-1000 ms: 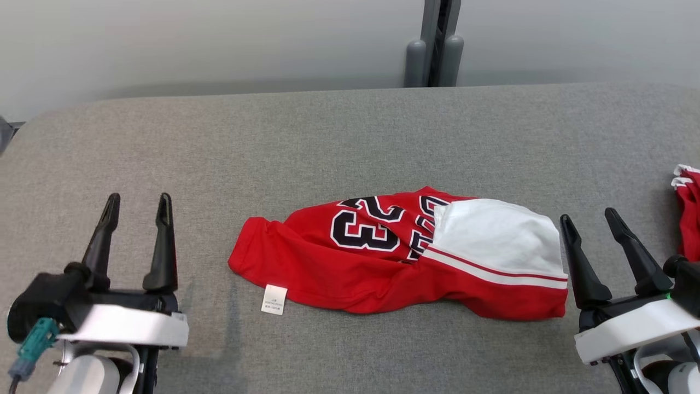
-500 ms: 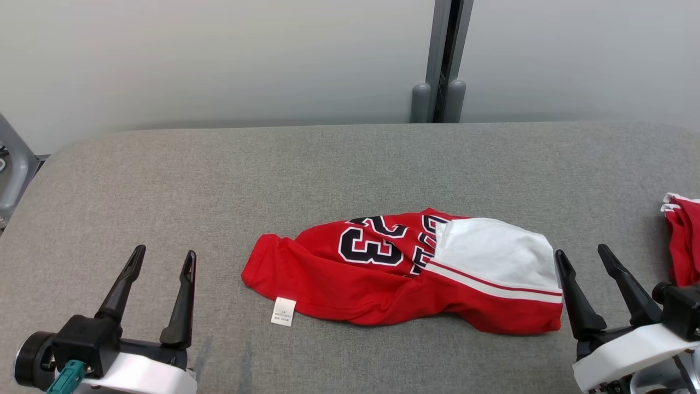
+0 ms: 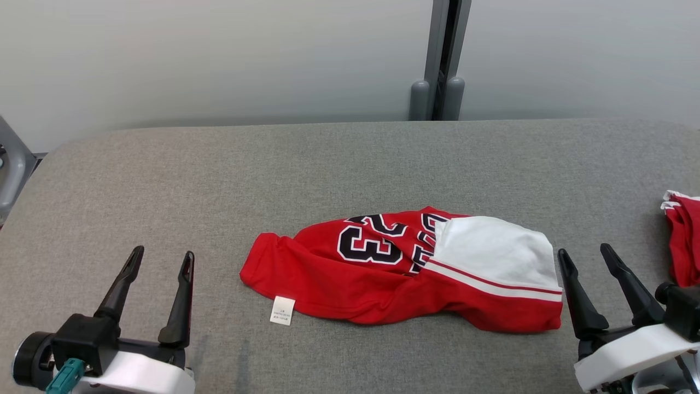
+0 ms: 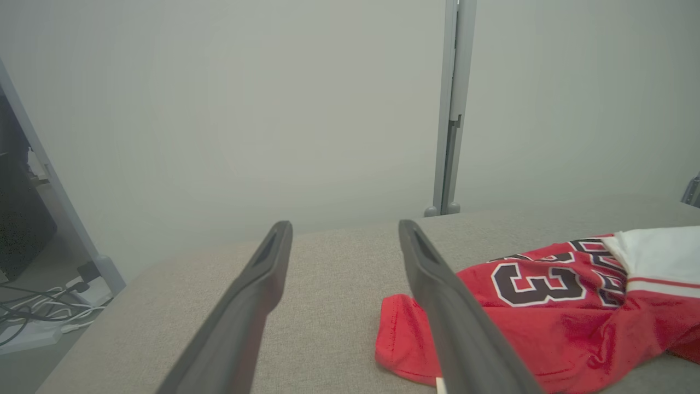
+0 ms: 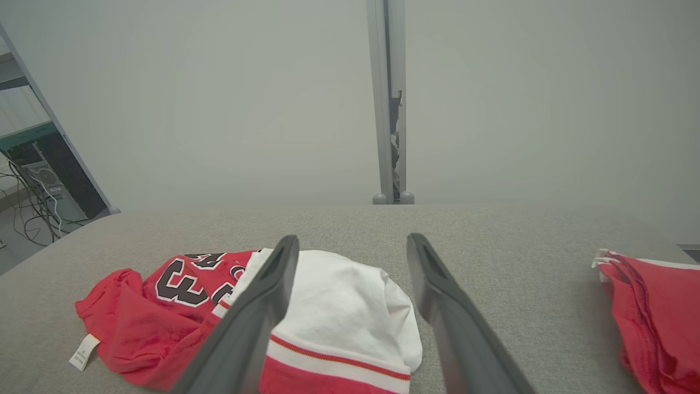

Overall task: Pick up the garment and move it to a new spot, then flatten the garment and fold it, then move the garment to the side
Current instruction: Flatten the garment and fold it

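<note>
Since a second ago my head camera has tilted up and the whole view has shifted; the garment (image 3: 377,284) lies in the same crumpled heap.

Head view: red jersey, number 23 facing up, white panel folded over its right end, care tag (image 3: 282,311) at the near edge, mid-way along the grey table (image 3: 219,180). My left claw (image 3: 164,251) is well apart to its left, fingers spread, empty. My right claw (image 3: 582,249) is just beside its right end, fingers spread, empty. Second red cloth (image 3: 683,246) at far right.

Left wrist view: garment lies right of my fingers.

Right wrist view: white panel shows between my fingers.
</note>
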Available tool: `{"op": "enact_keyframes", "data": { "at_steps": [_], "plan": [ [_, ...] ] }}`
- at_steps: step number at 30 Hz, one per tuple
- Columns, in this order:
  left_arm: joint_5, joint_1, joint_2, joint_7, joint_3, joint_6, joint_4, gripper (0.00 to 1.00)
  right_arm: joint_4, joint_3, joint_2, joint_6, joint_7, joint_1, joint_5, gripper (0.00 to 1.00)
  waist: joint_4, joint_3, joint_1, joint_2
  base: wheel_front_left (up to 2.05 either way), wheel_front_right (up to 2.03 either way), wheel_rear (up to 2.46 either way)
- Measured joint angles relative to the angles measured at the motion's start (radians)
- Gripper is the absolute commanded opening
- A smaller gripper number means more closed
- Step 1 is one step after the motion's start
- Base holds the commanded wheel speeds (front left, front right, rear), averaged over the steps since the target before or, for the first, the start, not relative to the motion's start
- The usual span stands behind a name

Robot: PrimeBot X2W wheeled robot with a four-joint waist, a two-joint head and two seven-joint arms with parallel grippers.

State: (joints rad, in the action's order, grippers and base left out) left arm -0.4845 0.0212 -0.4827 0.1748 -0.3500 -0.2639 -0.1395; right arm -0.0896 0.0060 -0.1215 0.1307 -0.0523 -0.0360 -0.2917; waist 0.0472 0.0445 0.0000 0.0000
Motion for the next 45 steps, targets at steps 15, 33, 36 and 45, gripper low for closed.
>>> {"op": "enact_keyframes", "data": {
  "at_steps": [15,33,36,45],
  "plan": [
    [-0.067,-0.144,0.023,-0.082,-0.06,0.118,0.136,1.0,-0.026,0.015,-0.001,0.0,0.001,0.036,0.0,1.0,-0.034,0.094,0.0,0.0,0.0,0.0,0.0],
    [-0.227,-0.277,0.079,-0.192,-0.097,0.305,0.525,0.0,0.007,0.025,-0.011,0.0,0.026,0.075,-0.024,1.0,-0.114,0.194,0.0,0.0,0.0,0.0,0.0],
    [-0.23,-0.289,0.087,-0.186,-0.105,0.316,0.549,0.0,0.015,0.026,-0.04,0.0,0.025,0.092,-0.046,1.0,-0.11,0.197,0.0,0.0,0.0,0.0,0.0],
    [-0.227,-0.333,0.102,-0.174,-0.123,0.332,0.581,0.0,0.104,0.174,-0.212,0.0,-0.09,0.217,-0.26,1.0,-0.074,0.218,0.0,0.0,0.0,0.0,0.0]
  ]
}}
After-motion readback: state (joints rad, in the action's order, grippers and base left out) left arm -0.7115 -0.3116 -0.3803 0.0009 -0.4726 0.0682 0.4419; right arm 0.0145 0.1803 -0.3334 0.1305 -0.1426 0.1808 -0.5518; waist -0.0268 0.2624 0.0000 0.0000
